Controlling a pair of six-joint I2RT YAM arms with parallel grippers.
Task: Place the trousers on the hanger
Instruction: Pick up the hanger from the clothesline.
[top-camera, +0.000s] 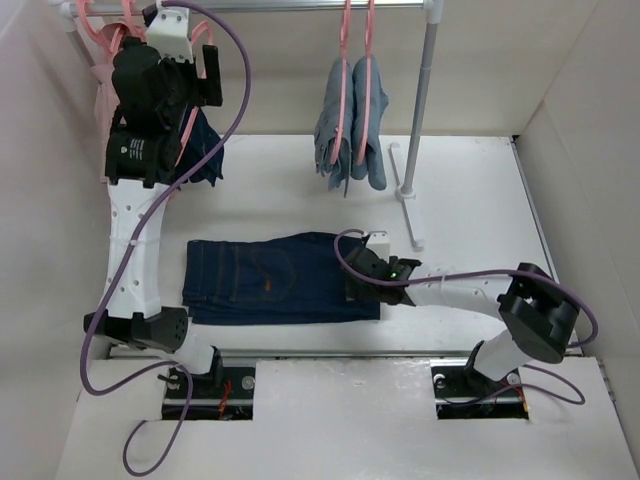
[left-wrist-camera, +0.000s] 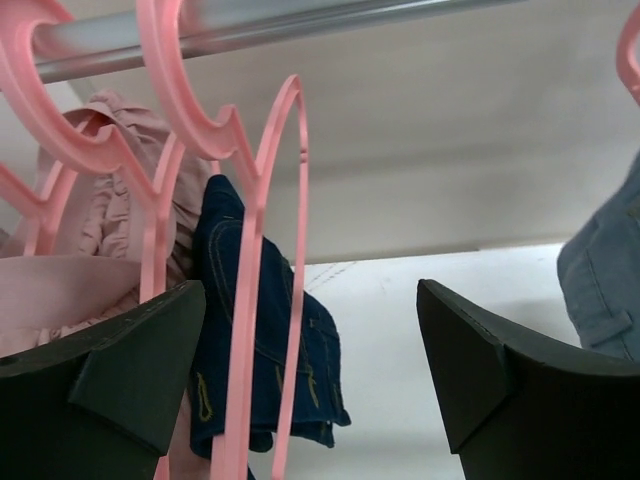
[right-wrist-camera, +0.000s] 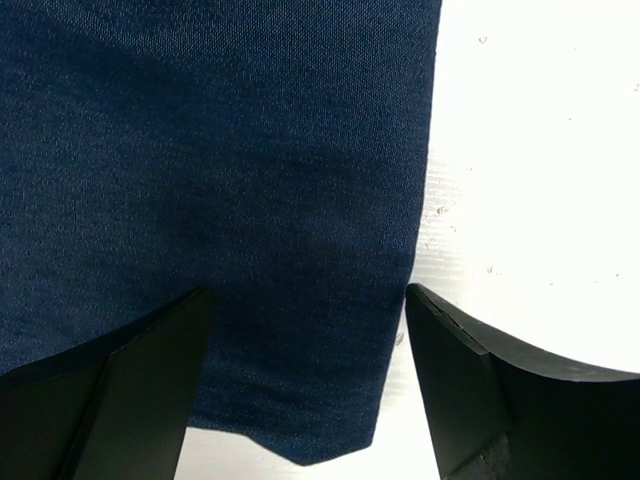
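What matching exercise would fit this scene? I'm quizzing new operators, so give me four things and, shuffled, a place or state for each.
Things
1. trousers
2. light blue jeans
3. left gripper
4. right gripper

Places or states
A. open, over a dark denim edge
B. open, raised among pink hangers
C. folded flat on the table
D. hanging from the rail

Pairs: 1-C, 2-D, 3-B, 4-A.
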